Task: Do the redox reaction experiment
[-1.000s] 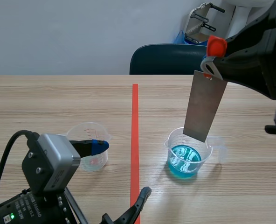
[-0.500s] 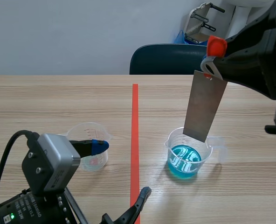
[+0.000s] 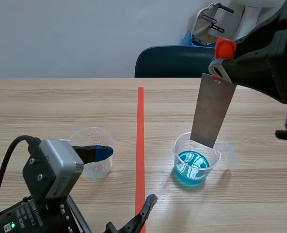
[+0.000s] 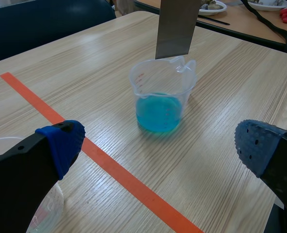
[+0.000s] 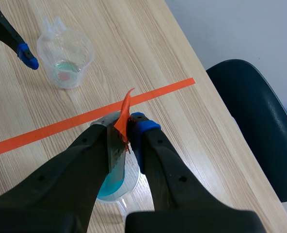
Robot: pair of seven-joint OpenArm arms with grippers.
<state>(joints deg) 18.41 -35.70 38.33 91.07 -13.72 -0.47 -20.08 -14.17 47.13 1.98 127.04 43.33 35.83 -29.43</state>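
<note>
One metal plate (image 3: 212, 110) | near-vertical, lower edge perhaps at beaker (image 3: 197, 167) rim | right end effector (image 3: 220, 73) pinches it

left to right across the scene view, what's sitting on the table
clear cup → orange-red tape line → cup of blue liquid

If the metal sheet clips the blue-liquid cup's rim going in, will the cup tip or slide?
Probably slides rather than tips: the blue-liquid cup is squat and filled low, on a smooth table. Its thin clear plastic suggests it is light, so easily shoved. The metal sheet hangs flat, seemingly stiff, so it would not give.
</note>
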